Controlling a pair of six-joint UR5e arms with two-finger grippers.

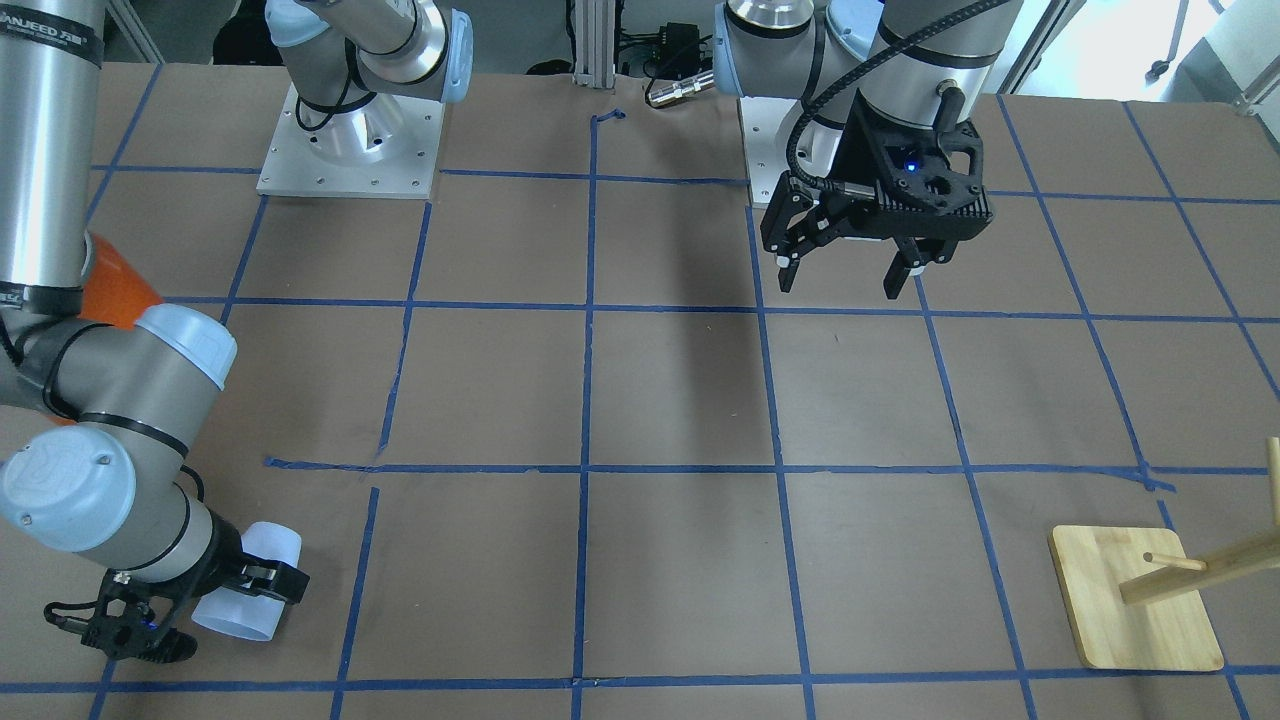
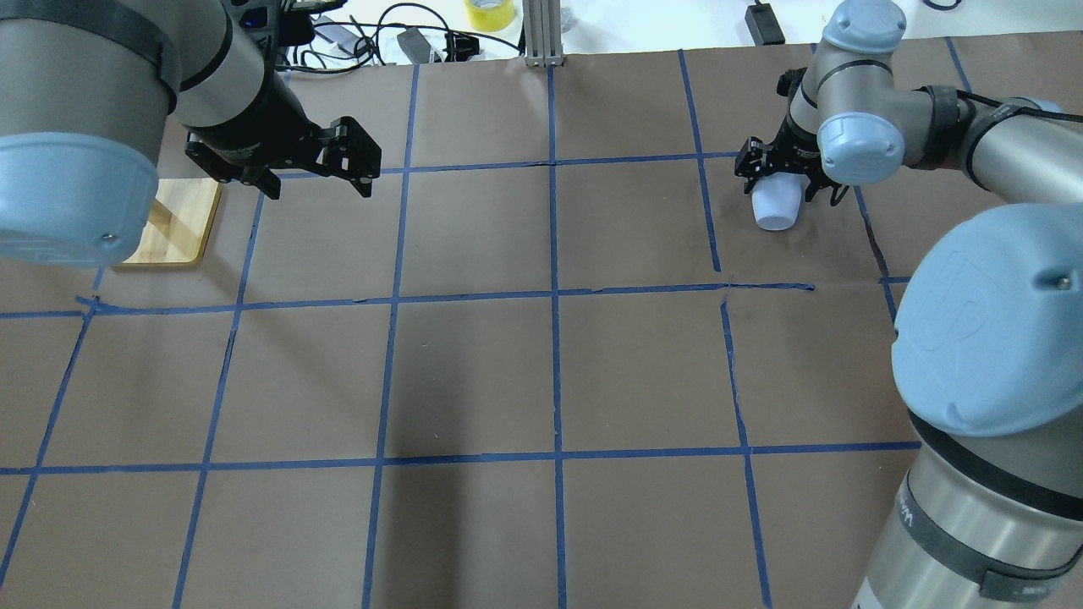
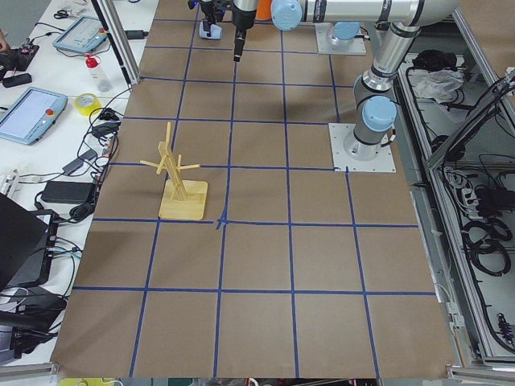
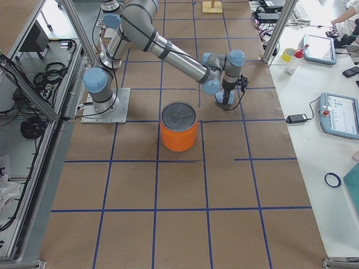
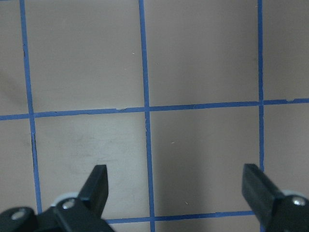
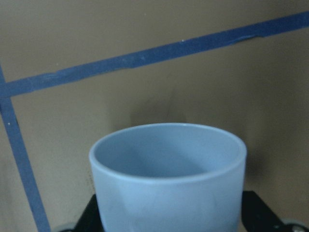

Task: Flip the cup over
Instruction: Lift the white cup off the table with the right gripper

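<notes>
Between the right gripper's open fingers, the cup (image 6: 169, 179) is not yet held, low at the far right; the left gripper (image 5: 175, 176) is spread wide, empty. Firm grip should be kept through the roll.

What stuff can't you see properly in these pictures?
- The cup: in the right wrist view its lower part is cut off by the bottom edge. In the left side view it is too small to make out.
- The orange can: in the front-facing view it is mostly behind the right arm.
- The wooden rack: in the front-facing view it is cut off by the right edge. In the overhead view it is mostly covered by the left arm.
</notes>
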